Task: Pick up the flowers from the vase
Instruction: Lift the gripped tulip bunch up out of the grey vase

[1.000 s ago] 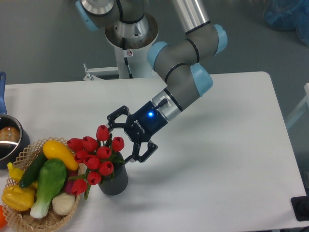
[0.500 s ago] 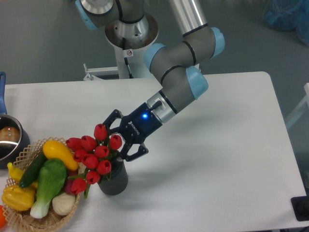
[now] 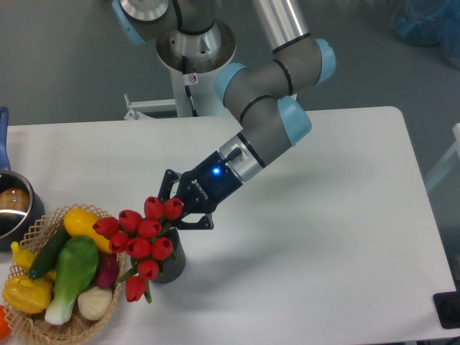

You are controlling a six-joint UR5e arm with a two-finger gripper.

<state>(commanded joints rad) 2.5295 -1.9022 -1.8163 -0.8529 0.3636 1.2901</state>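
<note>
Gripper (image 3: 180,210): fingers now closed in on the flowers; before they stood wide open around the top buds.
Flowers (image 3: 141,239): bunch leaning to the left, lowest bud hanging near the basket (image 3: 32,327); stems remain in the vase.
Vase (image 3: 172,264): same place, near left part of the table (image 3: 323,237), just right of the basket.

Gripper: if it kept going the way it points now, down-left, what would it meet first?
The gripper already sits against the flowers, so the tulip bunch comes first, then likely the vase; depth is unclear.
</note>
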